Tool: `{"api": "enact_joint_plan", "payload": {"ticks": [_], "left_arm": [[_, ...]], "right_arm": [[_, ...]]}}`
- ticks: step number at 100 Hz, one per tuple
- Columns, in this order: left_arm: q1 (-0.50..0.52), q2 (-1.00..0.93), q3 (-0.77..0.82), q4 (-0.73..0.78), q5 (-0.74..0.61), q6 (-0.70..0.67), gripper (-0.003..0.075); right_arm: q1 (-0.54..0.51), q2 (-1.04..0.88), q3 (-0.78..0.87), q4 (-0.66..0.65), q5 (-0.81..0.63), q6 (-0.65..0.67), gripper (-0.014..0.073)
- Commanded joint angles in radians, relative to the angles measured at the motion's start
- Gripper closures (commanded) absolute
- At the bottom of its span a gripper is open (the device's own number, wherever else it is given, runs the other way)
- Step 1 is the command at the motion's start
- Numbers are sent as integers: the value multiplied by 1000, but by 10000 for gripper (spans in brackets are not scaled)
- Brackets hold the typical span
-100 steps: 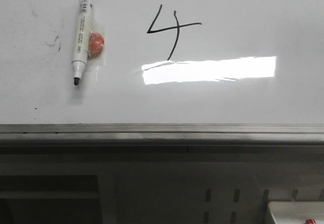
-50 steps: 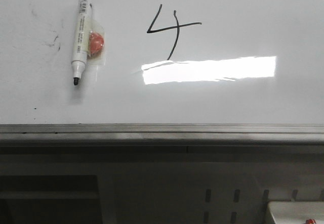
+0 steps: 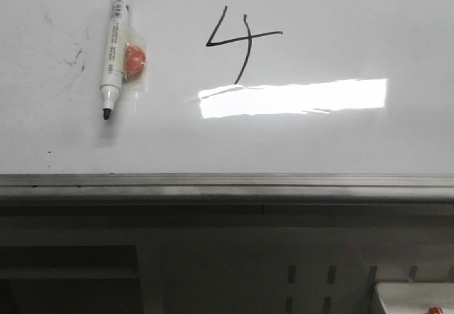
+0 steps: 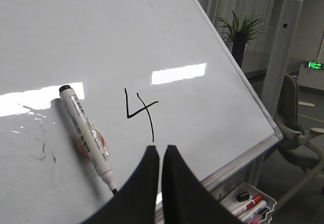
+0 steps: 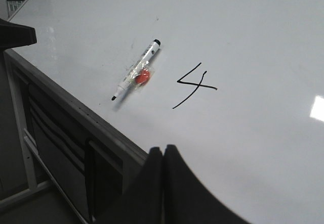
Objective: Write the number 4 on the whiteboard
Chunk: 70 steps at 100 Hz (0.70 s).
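A black open-topped number 4 (image 3: 241, 41) is drawn on the whiteboard (image 3: 355, 16), just above a bright light reflection. The same number 4 (image 4: 140, 113) shows in the left wrist view, and the number 4 (image 5: 196, 85) in the right wrist view. An uncapped white marker (image 3: 113, 48) with an orange blob taped to it lies on the board left of the 4, tip toward the near edge. My left gripper (image 4: 161, 148) is shut and empty, off the board near its edge. My right gripper (image 5: 163, 149) is shut, holding nothing, above the board's near edge.
A grey metal edge strip (image 3: 227, 183) runs along the board's near side, with a slotted grey frame (image 3: 312, 278) below. A white tray (image 4: 250, 204) of spare markers hangs under the board. Faint black smudges (image 3: 74, 55) mark the board left of the marker.
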Motion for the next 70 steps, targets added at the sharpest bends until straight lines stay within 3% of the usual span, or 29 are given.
{"api": "enact_joint_plan", "payload": {"ticks": [1, 11, 25, 43, 70], "left_arm": [[-3, 4, -28, -131, -9, 2, 741], [-1, 4, -28, -163, 78, 136, 741], [36, -2, -34, -214, 96, 311, 741], [183, -86, -34, -259, 164, 448, 741], [493, -263, -34, -319, 390, 455, 741]], "right_arm": [[-5, 6, -25, -13, -74, -12, 658], [-5, 6, -25, -13, -74, -12, 658], [-5, 6, -25, -13, -74, -12, 658], [-5, 6, -25, -13, -74, -12, 658], [-5, 6, -25, -13, -74, -12, 658]]}}
